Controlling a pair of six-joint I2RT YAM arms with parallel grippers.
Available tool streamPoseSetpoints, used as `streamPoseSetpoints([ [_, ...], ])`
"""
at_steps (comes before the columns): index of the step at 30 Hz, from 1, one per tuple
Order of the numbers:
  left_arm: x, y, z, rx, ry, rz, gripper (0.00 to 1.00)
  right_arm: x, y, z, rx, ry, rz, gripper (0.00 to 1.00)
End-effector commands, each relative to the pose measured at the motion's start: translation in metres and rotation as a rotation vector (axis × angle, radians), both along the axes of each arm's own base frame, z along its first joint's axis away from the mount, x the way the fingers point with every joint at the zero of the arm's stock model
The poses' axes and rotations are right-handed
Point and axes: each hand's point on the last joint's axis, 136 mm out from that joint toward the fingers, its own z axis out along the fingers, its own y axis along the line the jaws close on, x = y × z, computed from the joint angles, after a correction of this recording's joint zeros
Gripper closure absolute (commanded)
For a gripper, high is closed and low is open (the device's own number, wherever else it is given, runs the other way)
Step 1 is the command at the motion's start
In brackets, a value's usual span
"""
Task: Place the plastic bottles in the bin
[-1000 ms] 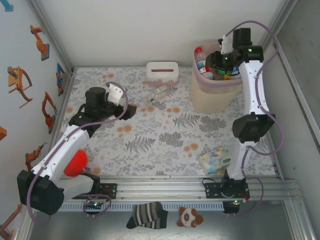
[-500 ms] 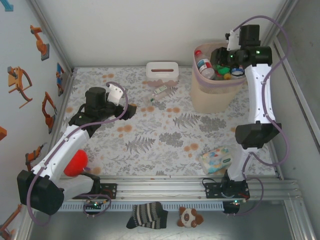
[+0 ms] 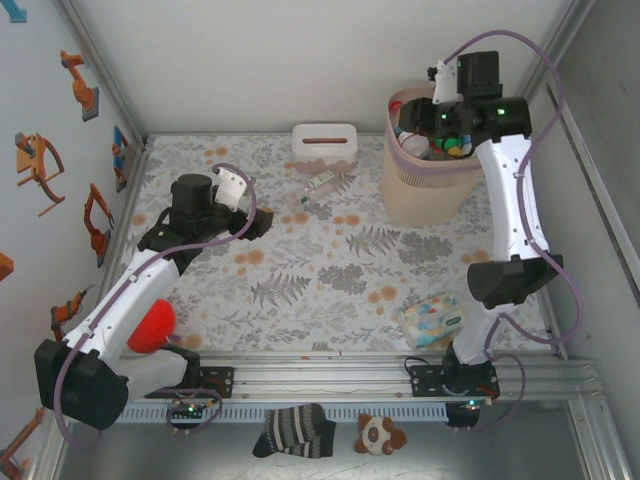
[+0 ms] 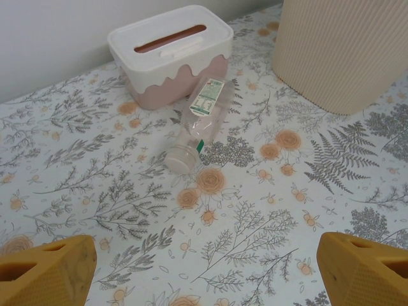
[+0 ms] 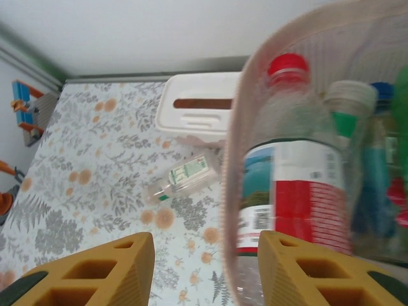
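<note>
One clear plastic bottle [image 3: 320,187] with a green-and-white label lies on its side on the floral table, in front of the tissue box. It also lies ahead of my left gripper [image 4: 204,274] in the left wrist view [image 4: 201,121]. My left gripper [image 3: 258,222] is open and holds nothing. The pale pink bin [image 3: 425,195] stands at the back right with several bottles [image 3: 425,145] inside. My right gripper [image 3: 432,128] hovers over the bin's left rim [image 5: 233,191], open and holding nothing. A red-capped bottle [image 5: 290,159] stands in the bin just beyond its fingers.
A white and pink tissue box [image 3: 325,145] sits against the back wall. A soft pack of wipes [image 3: 432,320] lies near the right arm's base. A red ball [image 3: 152,325] rests by the left arm. The bin's ribbed beige wall [image 4: 350,51] stands to the right of the lying bottle.
My right arm swung back and right above the bin, then came left over its left rim. The left arm and the lying bottle have not moved.
</note>
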Motion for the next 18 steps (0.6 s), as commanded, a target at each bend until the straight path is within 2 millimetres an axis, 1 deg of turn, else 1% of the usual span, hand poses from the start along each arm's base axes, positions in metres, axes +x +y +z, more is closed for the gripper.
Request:
streamPoseSetpoints([
  [1, 0.002, -0.001, 0.01, -0.014, -0.013, -0.009, 0.11, -0.008, 0.022, 0.005, -0.011, -0.028, 0.028, 0.54],
  [4, 0.002, -0.001, 0.011, -0.017, -0.018, -0.009, 0.11, -0.011, 0.045, -0.007, -0.044, -0.025, 0.098, 0.54],
  [9, 0.002, -0.001, 0.012, -0.018, -0.017, -0.01, 0.11, -0.011, 0.083, -0.033, -0.056, -0.013, 0.241, 0.54],
  [11, 0.002, -0.001, 0.011, -0.015, -0.017, -0.009, 0.11, -0.013, 0.097, -0.041, -0.07, -0.02, 0.305, 0.52],
  [14, 0.002, 0.0, 0.012, -0.012, -0.019, -0.005, 0.11, -0.017, 0.116, -0.059, -0.121, -0.02, 0.401, 0.46],
  [16, 0.002, 0.0, 0.012, -0.01, -0.019, -0.005, 0.11, -0.011, 0.122, -0.075, -0.178, -0.008, 0.394, 0.43],
  [18, 0.003, 0.001, 0.012, -0.006, -0.021, 0.0, 0.11, 0.006, 0.12, -0.091, -0.211, 0.032, 0.272, 0.42],
])
